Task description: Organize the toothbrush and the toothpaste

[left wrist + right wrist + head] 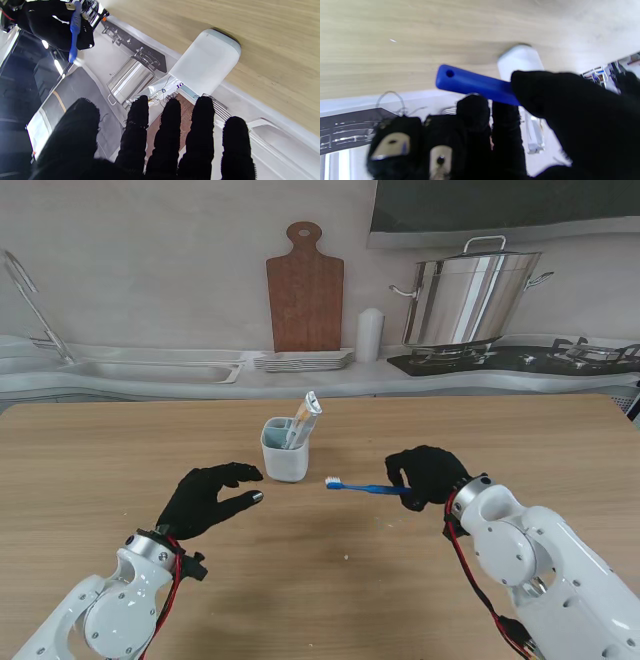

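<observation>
Toothbrush (pixel 365 487) is blue with a white bristle head, held level above the table (pixel 120 460) at centre frame, head pointing at the cup (pixel 285 450). Toothpaste (pixel 303 418) is a pale tube standing tilted inside that white cup, just above frame centre. Right hand (pixel 428 475) is curled around the toothbrush handle, thumb clamped over it, handle end sticking out in the wrist view. Left hand (pixel 208 498) sits lower left of the cup, fingers (pixel 140 130) spread, holding nothing, not touching the cup.

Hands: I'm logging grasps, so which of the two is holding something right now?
The right hand is: it grips the blue toothbrush by its handle. The left hand is open beside the cup.
</observation>
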`<state>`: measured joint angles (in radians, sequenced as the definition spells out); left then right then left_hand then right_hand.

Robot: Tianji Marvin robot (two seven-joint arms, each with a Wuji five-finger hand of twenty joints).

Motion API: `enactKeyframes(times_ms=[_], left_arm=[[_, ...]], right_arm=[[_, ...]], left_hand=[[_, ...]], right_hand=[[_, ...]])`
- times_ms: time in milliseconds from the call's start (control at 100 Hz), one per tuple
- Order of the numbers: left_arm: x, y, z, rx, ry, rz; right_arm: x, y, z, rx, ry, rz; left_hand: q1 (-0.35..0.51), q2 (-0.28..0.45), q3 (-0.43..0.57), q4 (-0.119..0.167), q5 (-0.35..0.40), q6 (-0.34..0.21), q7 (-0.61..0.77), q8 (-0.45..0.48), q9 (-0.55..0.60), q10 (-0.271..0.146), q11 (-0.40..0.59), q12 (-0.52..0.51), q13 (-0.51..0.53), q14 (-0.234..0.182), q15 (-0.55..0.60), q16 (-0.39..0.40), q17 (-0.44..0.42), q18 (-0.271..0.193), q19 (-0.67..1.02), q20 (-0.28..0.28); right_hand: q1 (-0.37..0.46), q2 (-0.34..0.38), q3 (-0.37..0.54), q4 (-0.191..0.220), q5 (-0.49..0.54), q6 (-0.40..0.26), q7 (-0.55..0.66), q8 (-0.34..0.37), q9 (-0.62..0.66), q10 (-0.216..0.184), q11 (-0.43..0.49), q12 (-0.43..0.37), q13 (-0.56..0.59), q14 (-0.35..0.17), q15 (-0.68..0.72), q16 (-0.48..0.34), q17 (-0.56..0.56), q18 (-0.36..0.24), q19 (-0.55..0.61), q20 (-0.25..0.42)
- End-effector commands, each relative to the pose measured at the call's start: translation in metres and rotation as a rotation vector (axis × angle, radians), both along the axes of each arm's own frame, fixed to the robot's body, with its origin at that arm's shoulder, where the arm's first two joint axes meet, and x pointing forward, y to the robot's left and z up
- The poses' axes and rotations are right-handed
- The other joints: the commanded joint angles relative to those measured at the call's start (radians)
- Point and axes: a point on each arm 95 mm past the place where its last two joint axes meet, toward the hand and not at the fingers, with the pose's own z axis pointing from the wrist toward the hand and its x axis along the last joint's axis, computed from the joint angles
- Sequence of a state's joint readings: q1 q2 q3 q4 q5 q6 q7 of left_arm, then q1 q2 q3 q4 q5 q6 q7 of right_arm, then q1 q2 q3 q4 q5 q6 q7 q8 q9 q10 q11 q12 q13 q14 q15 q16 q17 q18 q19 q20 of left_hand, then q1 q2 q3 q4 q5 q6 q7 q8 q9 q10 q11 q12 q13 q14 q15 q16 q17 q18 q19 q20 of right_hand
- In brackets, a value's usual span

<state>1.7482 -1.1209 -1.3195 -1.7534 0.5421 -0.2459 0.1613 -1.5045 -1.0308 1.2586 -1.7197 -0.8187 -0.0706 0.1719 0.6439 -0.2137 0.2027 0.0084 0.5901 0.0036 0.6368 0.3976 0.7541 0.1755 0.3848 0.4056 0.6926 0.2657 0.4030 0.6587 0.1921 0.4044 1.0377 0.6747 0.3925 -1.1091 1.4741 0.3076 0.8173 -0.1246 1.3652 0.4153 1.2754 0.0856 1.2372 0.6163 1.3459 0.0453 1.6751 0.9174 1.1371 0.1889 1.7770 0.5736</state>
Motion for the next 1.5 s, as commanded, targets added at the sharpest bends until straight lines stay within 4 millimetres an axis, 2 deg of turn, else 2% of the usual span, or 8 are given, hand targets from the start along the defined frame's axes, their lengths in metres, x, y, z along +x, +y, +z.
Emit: enactKeyframes(times_ms=[0, 260, 450, 940, 1160, 1230, 1340, 1490], left_arm=[[-0.001, -0.005, 0.002, -0.006, 0.007, -0.013], [0.001, -0.003, 0.003, -0.07, 0.022, -0.015], [0.001, -0.007, 0.002, -0.104, 0.013, -0.033], [0.002, -0.03, 0.008, -0.273, -0.015, -0.028], [0.003, -0.037, 0.01, -0.324, -0.006, -0.043], [0.003, -0.038, 0.01, -0.342, -0.003, -0.046], [0.004, -0.042, 0.009, -0.369, -0.009, -0.048], [0.003, -0.046, 0.01, -0.377, -0.007, -0.053]], right_arm=[[0.002, 0.023, 0.019, 0.033, -0.031, 0.037], [0.012, 0.077, 0.044, 0.176, 0.044, 0.011], [0.011, 0.101, 0.052, 0.217, 0.068, 0.012], [0.002, 0.138, 0.057, 0.279, 0.113, 0.012], [0.002, 0.144, 0.051, 0.282, 0.134, 0.003], [0.002, 0.145, 0.05, 0.279, 0.139, 0.0], [0.003, 0.145, 0.048, 0.274, 0.142, 0.001], [0.003, 0.146, 0.045, 0.268, 0.146, 0.008]], left_hand=[[-0.022, -0.018, 0.018, 0.036, -0.034, -0.017, -0.007, 0.0, 0.022, 0.002, 0.021, -0.009, 0.021, 0.018, 0.03, 0.026, 0.01, -0.014, 0.034, 0.032], [-0.124, -0.148, 0.116, 0.061, -0.077, 0.041, -0.014, -0.002, 0.072, 0.016, 0.055, 0.004, 0.093, 0.003, 0.137, 0.141, 0.083, -0.038, 0.165, 0.153], [-0.134, -0.203, 0.117, 0.03, -0.124, 0.073, -0.006, 0.003, 0.091, 0.003, 0.091, 0.019, 0.135, -0.011, 0.214, 0.222, 0.142, -0.064, 0.259, 0.222], [-0.127, -0.264, 0.199, 0.018, -0.123, 0.109, 0.109, 0.06, 0.136, -0.01, 0.195, 0.074, 0.203, -0.024, 0.353, 0.32, 0.234, -0.098, 0.391, 0.269], [-0.127, -0.3, 0.25, 0.012, -0.101, 0.103, 0.151, 0.08, 0.17, -0.018, 0.226, 0.087, 0.249, -0.032, 0.408, 0.349, 0.29, -0.113, 0.447, 0.268], [-0.137, -0.338, 0.312, -0.012, -0.093, 0.1, 0.172, 0.092, 0.184, -0.022, 0.243, 0.098, 0.267, -0.034, 0.429, 0.365, 0.309, -0.116, 0.472, 0.264], [-0.13, -0.375, 0.362, -0.019, -0.079, 0.097, 0.205, 0.109, 0.211, -0.031, 0.272, 0.112, 0.299, -0.037, 0.466, 0.379, 0.342, -0.119, 0.506, 0.263], [-0.114, -0.377, 0.387, -0.017, -0.073, 0.098, 0.215, 0.114, 0.219, -0.033, 0.279, 0.114, 0.312, -0.039, 0.474, 0.38, 0.36, -0.122, 0.515, 0.257]], right_hand=[[0.031, 0.063, 0.096, 0.024, 0.036, -0.016, 0.071, 0.034, 0.118, 0.128, 0.035, 0.004, -0.028, -0.129, 0.004, -0.003, 0.033, -0.067, 0.103, 0.003], [0.041, 0.057, 0.096, 0.022, 0.038, -0.007, 0.07, 0.033, 0.117, 0.137, 0.037, 0.005, -0.029, -0.122, 0.007, -0.004, 0.033, -0.06, 0.107, 0.002], [0.046, 0.052, 0.096, 0.021, 0.04, 0.002, 0.07, 0.032, 0.118, 0.145, 0.037, 0.005, -0.029, -0.116, 0.011, -0.004, 0.033, -0.053, 0.112, 0.002], [0.057, 0.048, 0.096, 0.019, 0.044, 0.016, 0.068, 0.031, 0.119, 0.155, 0.038, 0.006, -0.029, -0.108, 0.015, -0.006, 0.033, -0.043, 0.117, 0.0], [0.058, 0.046, 0.096, 0.018, 0.044, 0.017, 0.068, 0.03, 0.119, 0.158, 0.039, 0.007, -0.03, -0.106, 0.017, -0.006, 0.033, -0.041, 0.12, -0.001], [0.06, 0.045, 0.096, 0.019, 0.045, 0.019, 0.068, 0.03, 0.119, 0.16, 0.039, 0.008, -0.03, -0.106, 0.018, -0.006, 0.034, -0.04, 0.121, -0.001], [0.061, 0.044, 0.096, 0.018, 0.045, 0.02, 0.068, 0.031, 0.119, 0.161, 0.039, 0.008, -0.03, -0.105, 0.019, -0.006, 0.034, -0.038, 0.122, -0.001], [0.061, 0.043, 0.096, 0.02, 0.046, 0.023, 0.067, 0.03, 0.12, 0.162, 0.039, 0.008, -0.03, -0.104, 0.019, -0.006, 0.034, -0.039, 0.123, -0.001]])
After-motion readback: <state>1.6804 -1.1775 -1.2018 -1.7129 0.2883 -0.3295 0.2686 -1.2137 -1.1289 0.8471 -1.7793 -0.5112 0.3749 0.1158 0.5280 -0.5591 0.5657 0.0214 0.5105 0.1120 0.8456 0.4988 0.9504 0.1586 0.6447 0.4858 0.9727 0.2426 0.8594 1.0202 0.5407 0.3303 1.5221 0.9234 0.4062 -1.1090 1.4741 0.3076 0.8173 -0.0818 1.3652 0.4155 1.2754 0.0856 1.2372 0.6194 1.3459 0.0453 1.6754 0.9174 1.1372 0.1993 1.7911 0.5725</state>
